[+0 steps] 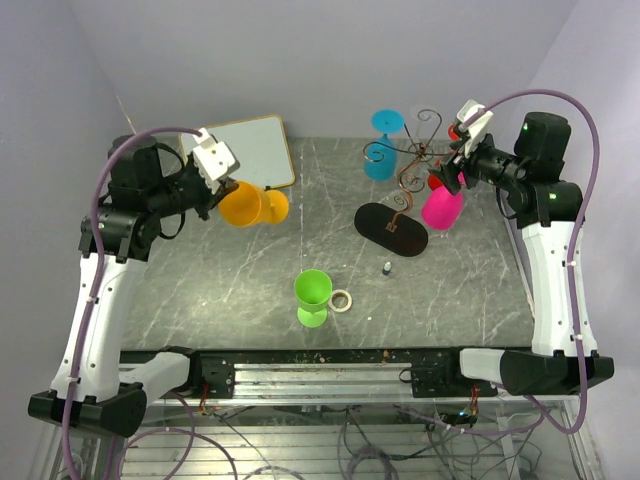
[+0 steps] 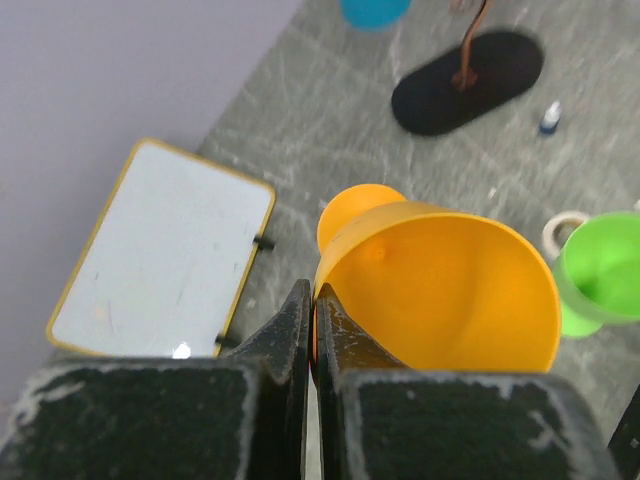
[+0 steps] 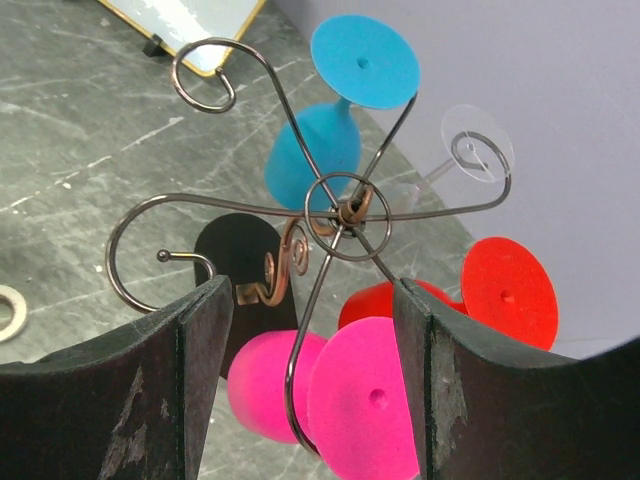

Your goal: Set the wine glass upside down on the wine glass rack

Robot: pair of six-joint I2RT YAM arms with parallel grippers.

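Orange wine glass [image 1: 252, 205] is held on its side well above the left rear of the bench [image 1: 200, 300], bowl mouth toward the arm & foot pointing right. It is well apart from the rack, and it is held in the air, not resting on the bench. Its rim is pinched by the left hand [image 1: 226, 188], fingers [image 2: 295, 335] pressed together w/ only the rim edge btwn them in the wrist view. Right of centre at the rear stands the wine glass rack [image 1: 410, 160], w/ thin wire arms curling out from a central stem & a flat black oval base on the bench. A pink wine glass [image 3: 362, 400] hangs on a near arm upside down, foot up & bowl below, the wire hooking round its stem. The right hand [image 3: 315, 390] sits over it w/ fingers spread wide, pink foot btwn them, not gripping. Just beside the pink one is a red glass [image 3: 508, 290], also foot up. A blue glass [image 3: 362, 62] is at a far arm, foot up, & a clear glass [image 3: 478, 140] has its foot at another curl. A green glass [image 1: 313, 295] stands upright near the bench's front centre, w/ a tape ring [image 1: 341, 300] just beside it. A small bottle [image 1: 387, 268] sits near the rack base. Behind the orange glass a whiteboard [image 1: 250, 150] w/ a yellow frame lies at the rear.
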